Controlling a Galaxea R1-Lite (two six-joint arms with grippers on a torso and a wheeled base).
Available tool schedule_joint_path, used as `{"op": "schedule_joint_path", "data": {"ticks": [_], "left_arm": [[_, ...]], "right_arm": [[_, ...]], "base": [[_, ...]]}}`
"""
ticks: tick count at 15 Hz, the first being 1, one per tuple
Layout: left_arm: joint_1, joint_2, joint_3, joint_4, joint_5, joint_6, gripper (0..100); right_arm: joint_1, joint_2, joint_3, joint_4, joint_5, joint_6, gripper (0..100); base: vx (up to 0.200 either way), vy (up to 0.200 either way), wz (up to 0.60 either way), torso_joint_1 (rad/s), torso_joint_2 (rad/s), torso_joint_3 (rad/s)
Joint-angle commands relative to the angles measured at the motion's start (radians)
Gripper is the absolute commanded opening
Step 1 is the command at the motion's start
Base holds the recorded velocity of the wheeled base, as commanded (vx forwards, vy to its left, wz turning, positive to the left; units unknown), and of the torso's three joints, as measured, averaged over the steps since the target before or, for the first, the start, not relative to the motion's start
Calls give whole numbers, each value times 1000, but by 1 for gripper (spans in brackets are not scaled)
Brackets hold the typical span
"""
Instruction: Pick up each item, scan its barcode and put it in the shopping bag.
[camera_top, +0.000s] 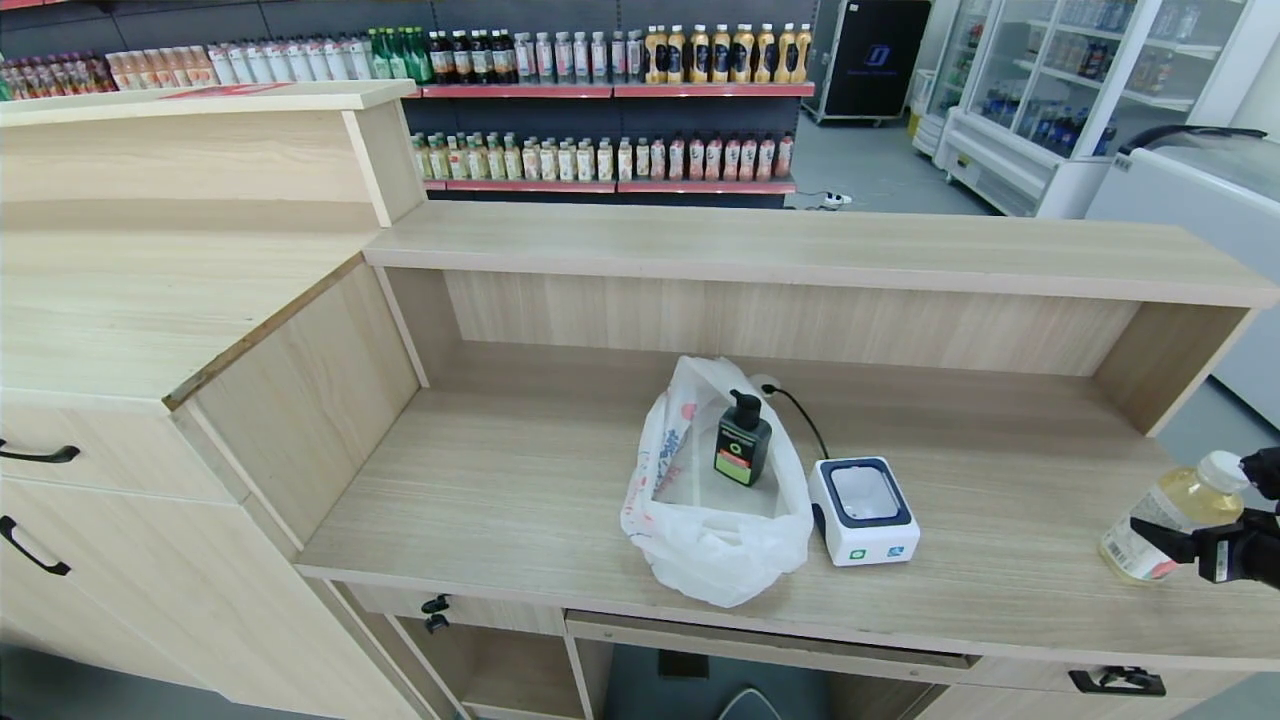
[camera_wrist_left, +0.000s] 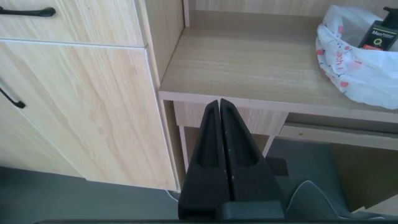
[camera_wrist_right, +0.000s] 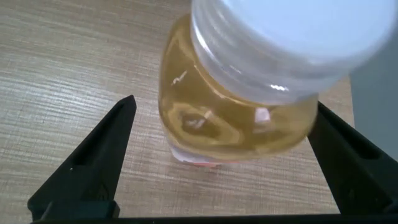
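Bottle (camera_top: 1170, 512): yellow liquid, white cap; on bench (camera_top: 520, 480), well right of scanner (camera_top: 862, 510).
Right gripper (camera_wrist_right: 224, 118): fingers spread, flanking bottle, not clamped.
Left gripper (camera_wrist_left: 219, 106): fingers pressed together, empty.
Bag (camera_top: 715, 520): against scanner's left.
Risk: off-centre closing could topple the smooth, round bottle.

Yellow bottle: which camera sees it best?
Head view: most of the bottle shows, white cap down to label, at the right end of the counter. The right wrist view looks down past its cap, hiding most of the label.
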Motion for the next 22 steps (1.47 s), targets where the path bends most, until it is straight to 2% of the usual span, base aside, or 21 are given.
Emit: {"op": "schedule_joint_path", "data": {"ticks": [1, 7, 22], "left_arm": [[0, 0, 0, 0, 0, 0, 0], [0, 0, 0, 0, 0, 0, 0], [0, 0, 0, 0, 0, 0, 0]], "right_arm": [[27, 25, -17, 0, -2, -1, 100], [70, 52, -32, -23, -6, -4, 100], [73, 104, -37, -80, -6, -91, 100]], "base": [[0, 0, 0, 0, 0, 0], [0, 0, 0, 0, 0, 0], [0, 0, 0, 0, 0, 0]]}}
